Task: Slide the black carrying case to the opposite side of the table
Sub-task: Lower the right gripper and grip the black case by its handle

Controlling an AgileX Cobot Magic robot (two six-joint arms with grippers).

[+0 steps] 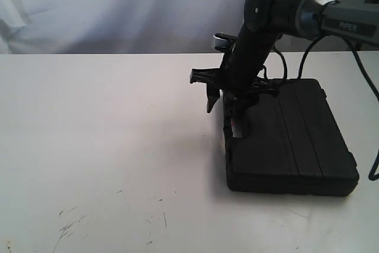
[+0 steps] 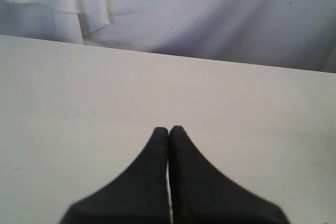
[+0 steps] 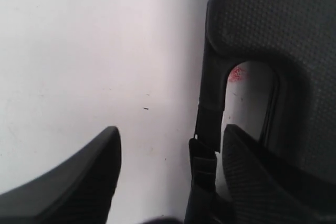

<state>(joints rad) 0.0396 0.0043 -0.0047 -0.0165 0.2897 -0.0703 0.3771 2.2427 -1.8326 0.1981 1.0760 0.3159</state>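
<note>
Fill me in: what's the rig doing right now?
The right gripper is down at the black case, open, its fingers either side of the handle, not yet closed. The case lies flat on the white table, right of middle in the exterior view. The left gripper is shut over the table, apart from the case.

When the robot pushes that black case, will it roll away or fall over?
Probably neither. The case lies flat and wide on the table, so it should slide, not roll or tip. Its hard-looking ribbed shell likely stays stiff. The right gripper is open around the handle at one edge, so the case might turn a little.
</note>
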